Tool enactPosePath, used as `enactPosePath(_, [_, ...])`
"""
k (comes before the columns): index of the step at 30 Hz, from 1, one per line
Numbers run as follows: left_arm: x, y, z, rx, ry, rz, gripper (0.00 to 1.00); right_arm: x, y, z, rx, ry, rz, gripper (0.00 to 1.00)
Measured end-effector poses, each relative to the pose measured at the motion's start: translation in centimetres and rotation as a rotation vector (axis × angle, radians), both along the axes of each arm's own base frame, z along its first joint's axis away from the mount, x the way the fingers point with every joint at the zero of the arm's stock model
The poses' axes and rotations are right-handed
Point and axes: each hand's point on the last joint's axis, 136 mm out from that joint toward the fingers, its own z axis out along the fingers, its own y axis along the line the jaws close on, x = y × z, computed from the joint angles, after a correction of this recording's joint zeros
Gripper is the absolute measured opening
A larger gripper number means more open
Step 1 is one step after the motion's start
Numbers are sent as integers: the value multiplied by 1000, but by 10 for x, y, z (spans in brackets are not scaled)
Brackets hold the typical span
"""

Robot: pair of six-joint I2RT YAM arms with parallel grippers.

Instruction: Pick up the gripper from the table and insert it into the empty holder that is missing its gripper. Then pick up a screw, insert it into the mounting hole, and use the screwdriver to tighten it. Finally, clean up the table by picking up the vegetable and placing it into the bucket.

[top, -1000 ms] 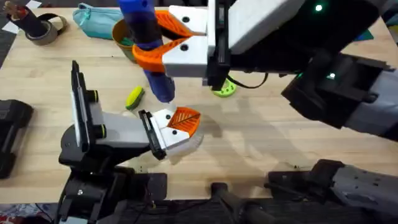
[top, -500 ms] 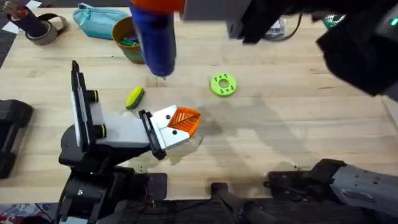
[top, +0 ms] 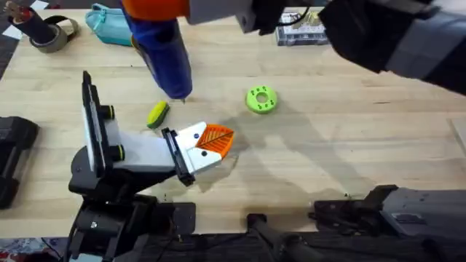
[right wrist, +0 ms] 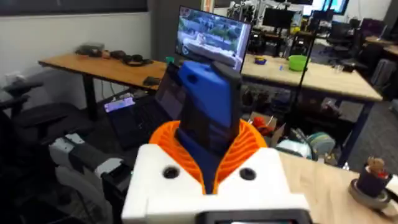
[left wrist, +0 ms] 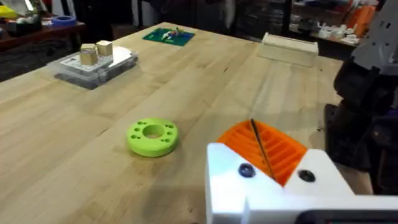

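Right gripper [right wrist: 214,171] clamped on the blue screwdriver [top: 164,54] above the table's [top: 328,145] far-left area, tip over the vegetable [top: 157,114], left gripper [left wrist: 273,165] closed by the holder [top: 138,153], green disc [top: 262,100] mid-table

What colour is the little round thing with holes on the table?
The round disc is bright green; the left wrist view shows it best.

You get even, bright light on the table [top: 328,153], with soft shadows right of centre. At the overhead's top, the raised screwdriver [top: 162,51] and right arm look large and blurred.
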Motion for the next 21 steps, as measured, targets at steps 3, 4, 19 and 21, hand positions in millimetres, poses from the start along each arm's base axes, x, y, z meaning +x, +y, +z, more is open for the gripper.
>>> enactPosePath(3, [3, 2, 0, 2, -2, 22, 14, 2, 2, -6, -12, 9, 8, 46])
enactPosePath(4, [4, 2, 0, 2, -3, 26, 14, 2, 2, -6, -13, 8, 11, 46])
enactPosePath(19, [6, 3, 0, 3, -4, 39, 14, -8, -1, -9, -31, -8, 70, 45])
enactPosePath(21, [6, 3, 0, 3, -4, 39, 14, -9, -1, -9, -31, -9, 72, 45])
